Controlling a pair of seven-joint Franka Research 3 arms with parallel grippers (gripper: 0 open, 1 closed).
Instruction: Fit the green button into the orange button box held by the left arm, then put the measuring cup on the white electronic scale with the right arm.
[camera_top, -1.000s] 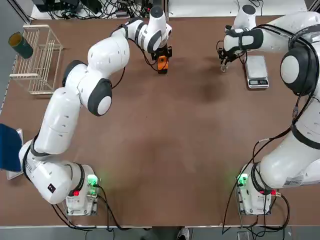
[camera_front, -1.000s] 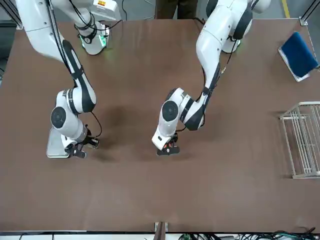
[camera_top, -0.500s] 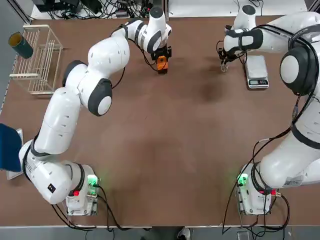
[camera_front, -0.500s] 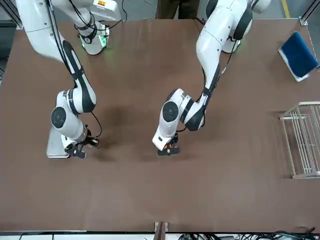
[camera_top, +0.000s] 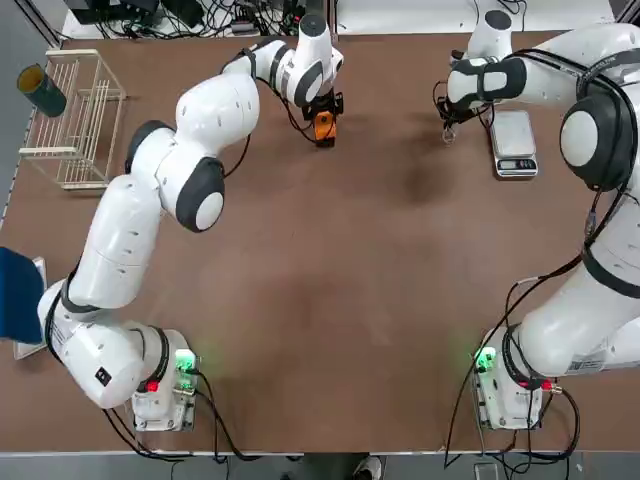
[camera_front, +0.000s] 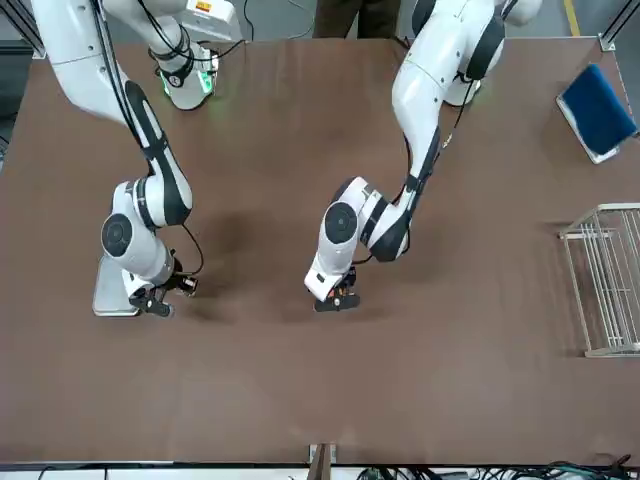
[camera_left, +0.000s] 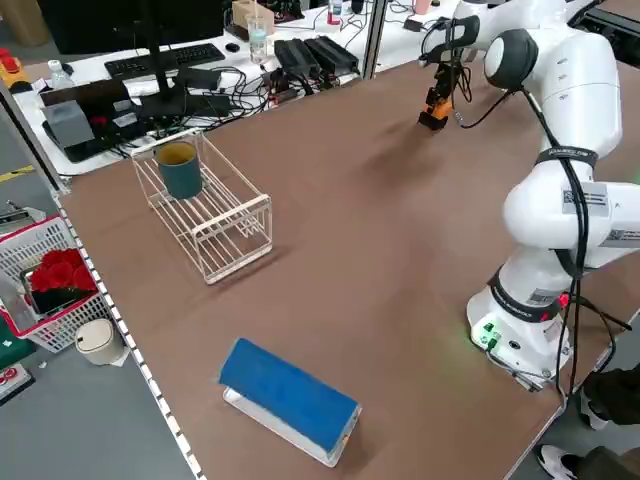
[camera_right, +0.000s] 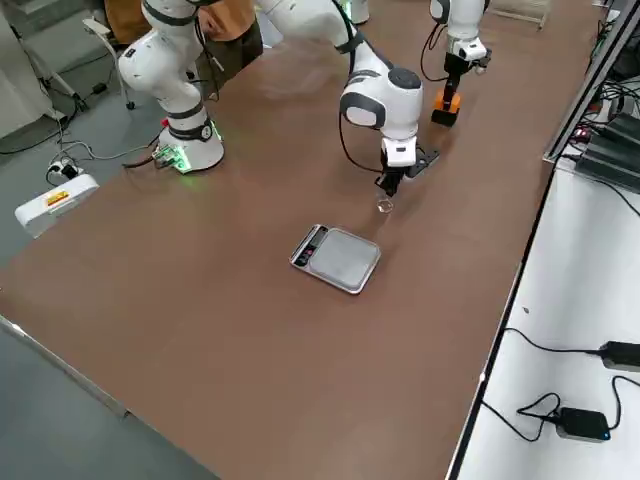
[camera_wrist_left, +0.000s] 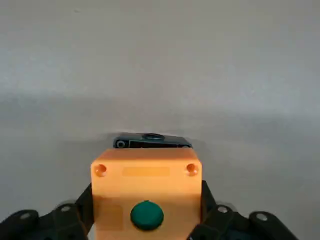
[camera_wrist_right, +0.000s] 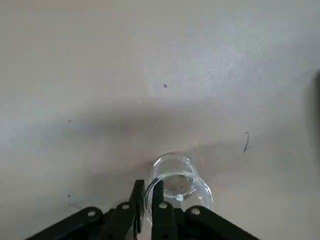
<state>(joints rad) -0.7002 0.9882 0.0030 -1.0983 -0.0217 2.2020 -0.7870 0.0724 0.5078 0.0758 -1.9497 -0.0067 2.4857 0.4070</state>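
Clear measuring cup (camera_wrist_right: 177, 182) near the worktop's far edge, its rim pinched by the right gripper (camera_wrist_right: 148, 200); left gripper (camera_wrist_left: 145, 225) clamps the orange button box (camera_wrist_left: 146, 187).

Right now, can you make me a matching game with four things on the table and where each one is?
Things:
1. green button
2. measuring cup
3. scale
4. teal cup

Places:
A. in the wire rack
B. bare, beside the right arm
C. set in the orange box
D. rim pinched by the right end effector

Pairs: 1-C, 2-D, 3-B, 4-A
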